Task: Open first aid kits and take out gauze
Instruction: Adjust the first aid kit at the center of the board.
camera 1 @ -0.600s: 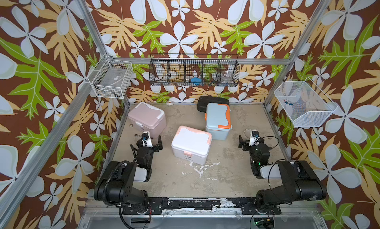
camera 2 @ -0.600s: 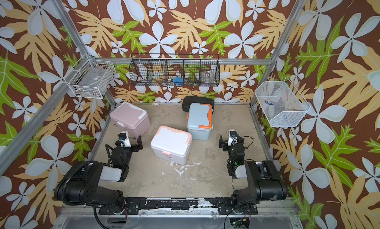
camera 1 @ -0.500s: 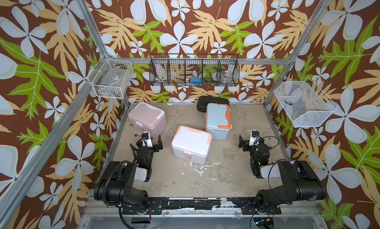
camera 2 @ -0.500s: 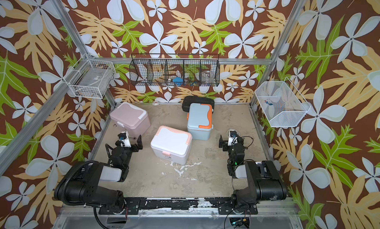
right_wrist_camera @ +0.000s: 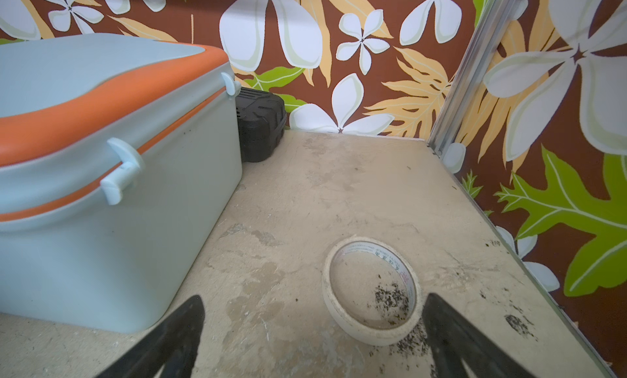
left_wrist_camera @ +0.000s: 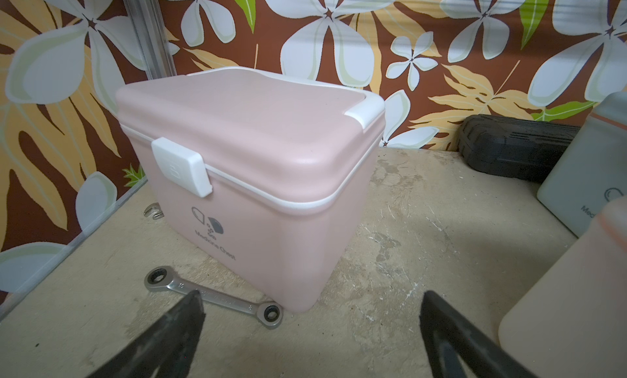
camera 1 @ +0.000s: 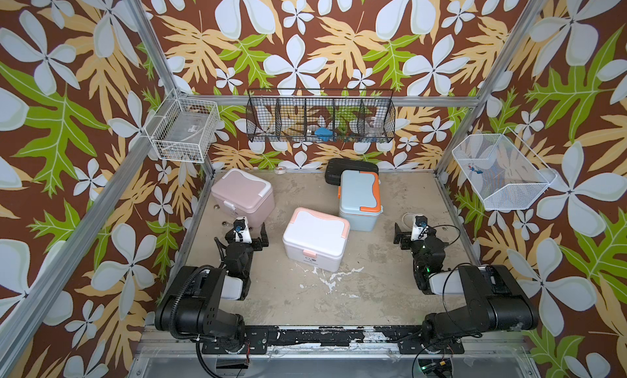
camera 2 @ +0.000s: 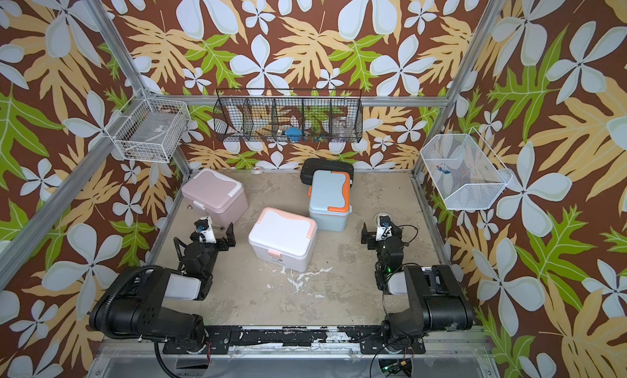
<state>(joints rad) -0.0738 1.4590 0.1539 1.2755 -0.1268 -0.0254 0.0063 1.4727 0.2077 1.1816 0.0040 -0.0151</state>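
Observation:
Three first aid kits stand on the table with their lids shut. The dusty pink kit is at the back left. The white kit sits in the middle. The light blue kit is behind it to the right. My left gripper is open and empty, just in front of the pink kit's corner. My right gripper is open and empty, to the right of the blue kit. The gauze is hidden.
A black ribbed case lies behind the blue kit. A ratchet wrench lies by the pink kit's front. A tape roll lies on the table just ahead of the right jaws. Wire baskets hang on the walls.

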